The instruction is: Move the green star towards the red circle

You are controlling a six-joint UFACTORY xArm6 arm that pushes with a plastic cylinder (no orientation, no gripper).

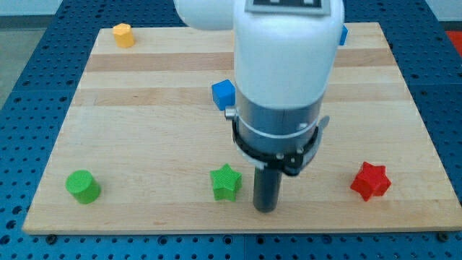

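My tip (266, 208) rests on the bench (144, 130) just right of the green star (226, 182). No pincer is fitted; the red circle is possibly hidden.

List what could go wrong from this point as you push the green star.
1. No red circle shows; the only red block is a red star at the view's right, so I might aim at the wrong block.
2. My tip sits just right of the green star, on the red star's side; pushing from here would likely send it leftward, away.
3. The green star lies near the board's bottom edge and could slide off.
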